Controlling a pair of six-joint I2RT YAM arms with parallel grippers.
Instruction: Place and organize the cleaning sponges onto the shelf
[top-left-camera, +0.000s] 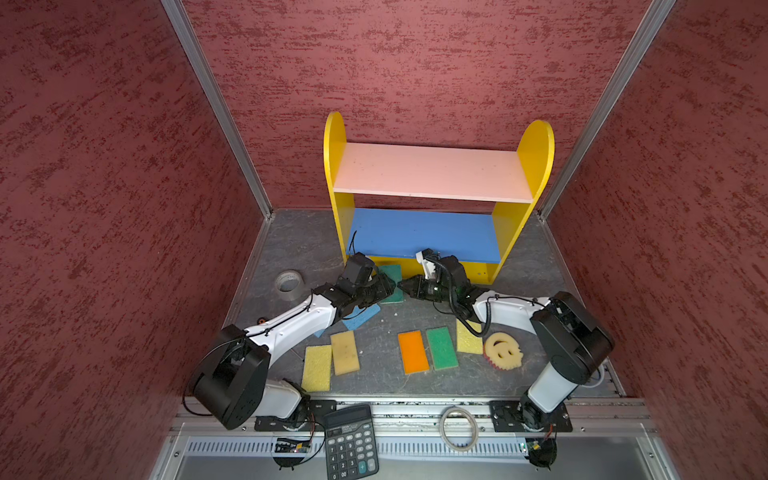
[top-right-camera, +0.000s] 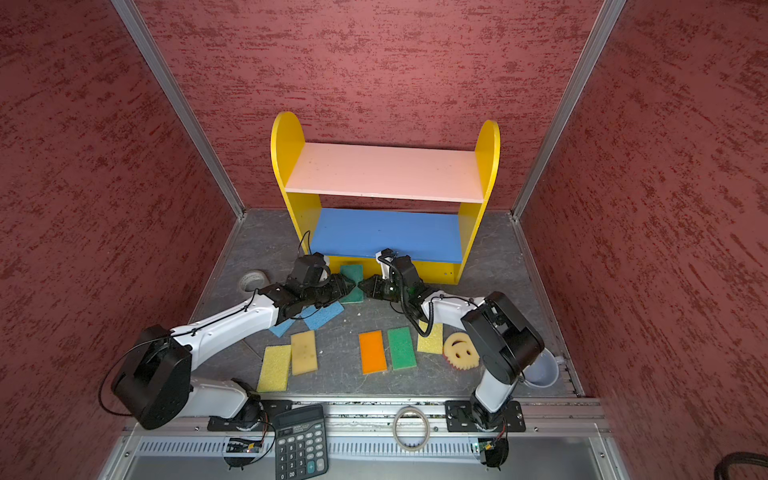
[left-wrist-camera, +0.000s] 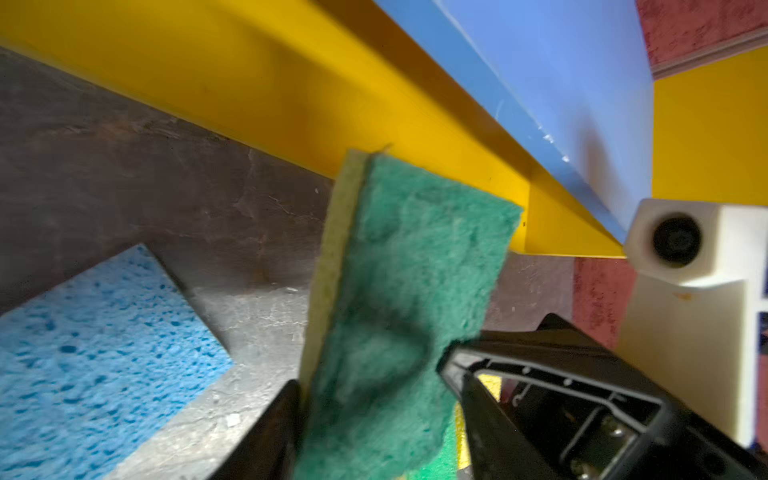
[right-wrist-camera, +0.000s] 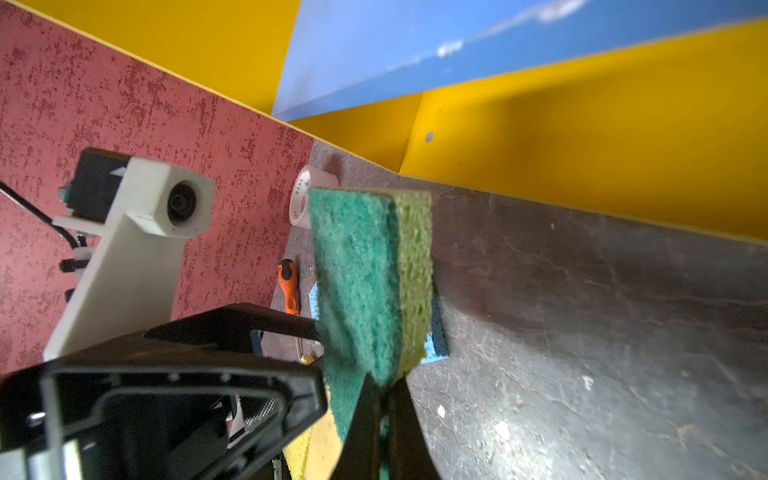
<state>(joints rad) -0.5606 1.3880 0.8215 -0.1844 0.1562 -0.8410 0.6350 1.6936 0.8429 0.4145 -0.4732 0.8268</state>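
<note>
Your right gripper (right-wrist-camera: 380, 390): arm stretched low, pinched tight on green-topped sponge (right-wrist-camera: 361, 270) standing edgewise ahead; left gripper (top-left-camera: 390, 286) opposite, grip unclear.

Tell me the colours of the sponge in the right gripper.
Sponge: green face, yellow foam backing. Clearest in the right wrist view.

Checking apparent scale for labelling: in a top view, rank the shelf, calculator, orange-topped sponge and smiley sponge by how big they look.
1. shelf
2. calculator, though it lies nearest the camera
3. orange-topped sponge and smiley sponge: too alike to rank
</note>
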